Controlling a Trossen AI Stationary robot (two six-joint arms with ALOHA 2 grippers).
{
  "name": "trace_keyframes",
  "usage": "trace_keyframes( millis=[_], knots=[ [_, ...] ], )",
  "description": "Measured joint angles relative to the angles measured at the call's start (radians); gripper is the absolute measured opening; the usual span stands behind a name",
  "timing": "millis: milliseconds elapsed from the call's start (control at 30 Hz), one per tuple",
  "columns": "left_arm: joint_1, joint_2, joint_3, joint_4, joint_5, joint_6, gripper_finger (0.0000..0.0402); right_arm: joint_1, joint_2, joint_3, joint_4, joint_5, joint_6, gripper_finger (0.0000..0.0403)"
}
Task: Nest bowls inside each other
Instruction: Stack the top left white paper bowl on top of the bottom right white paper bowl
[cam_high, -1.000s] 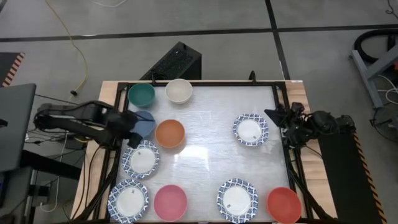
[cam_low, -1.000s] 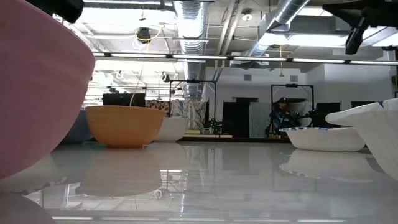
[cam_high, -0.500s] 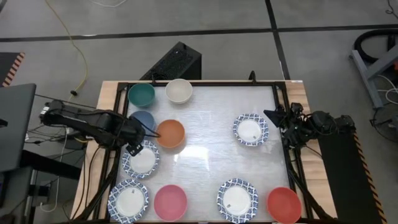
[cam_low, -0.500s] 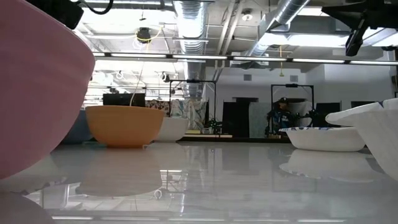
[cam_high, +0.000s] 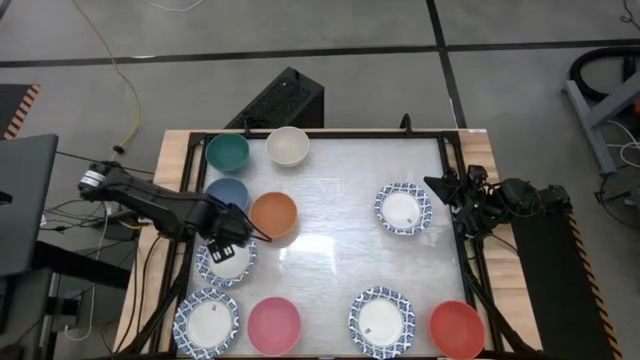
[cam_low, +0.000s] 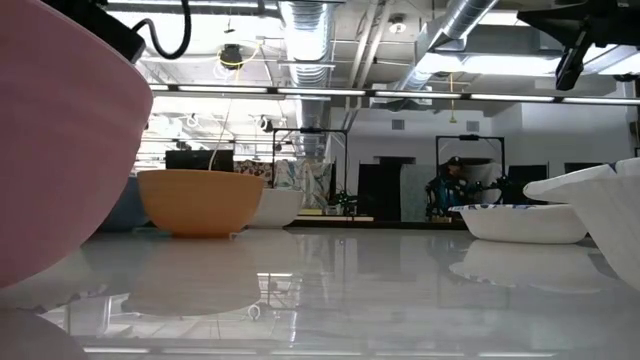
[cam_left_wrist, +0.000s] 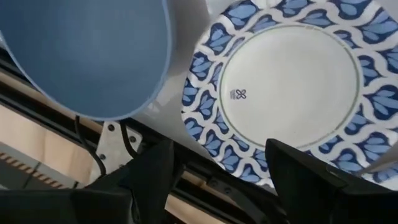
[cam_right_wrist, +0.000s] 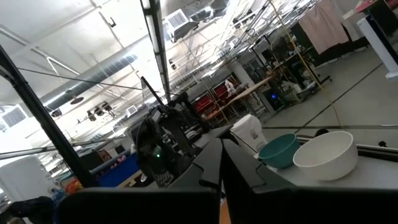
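Several bowls rest on their bases on the white table. My left gripper (cam_high: 226, 238) hangs open, pointing down, above the far rim of a blue-and-white patterned bowl (cam_high: 226, 262) and touches nothing. In the left wrist view, the patterned bowl (cam_left_wrist: 287, 93) and a blue bowl (cam_left_wrist: 87, 56) lie below my left gripper (cam_left_wrist: 224, 186). An orange bowl (cam_high: 273, 214) stands just right of it. Teal (cam_high: 228, 152) and cream (cam_high: 288, 146) bowls stand at the far left. My right gripper (cam_high: 446, 190) waits shut at the table's right edge.
More patterned bowls sit at the near left (cam_high: 207, 322), near middle (cam_high: 381, 320) and right (cam_high: 403, 208). A pink bowl (cam_high: 274, 324) and a red bowl (cam_high: 457, 328) stand by the near edge. The black table frame (cam_high: 190, 200) runs along the left edge. The table's middle is bare.
My left gripper has gone almost straight down, and now hangs over the patterned bowl's far rim. It has rolled about its own axis and stayed open. No bowl has moved.
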Motion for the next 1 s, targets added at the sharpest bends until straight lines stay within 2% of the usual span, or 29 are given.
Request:
trace_keyframes(
  millis=[100, 233, 567, 767, 1000],
  knots=[
    [0.000, -0.002, -0.022, 0.054, 0.013, -0.005, 0.0245, 0.000, 0.000, 0.000, -0.002, 0.000, 0.000, 0.0034],
    [-0.022, -0.022, -0.067, 0.230, 0.103, -0.038, 0.0245, 0.000, 0.000, 0.000, -0.008, 0.000, 0.000, 0.0034],
    [-0.188, 0.049, -0.073, 0.457, 0.163, -0.093, 0.0245, 0.000, 0.000, 0.000, -0.028, 0.000, 0.007, 0.0034],
    [-0.271, 0.143, -0.072, 0.495, 0.161, -0.171, 0.0245, 0.000, 0.000, 0.000, -0.031, -0.001, 0.008, 0.0034],
    [-0.314, 0.212, -0.071, 0.497, 0.158, -0.280, 0.0245, 0.000, 0.000, 0.000, -0.059, -0.002, 0.008, 0.0034]
  ],
)
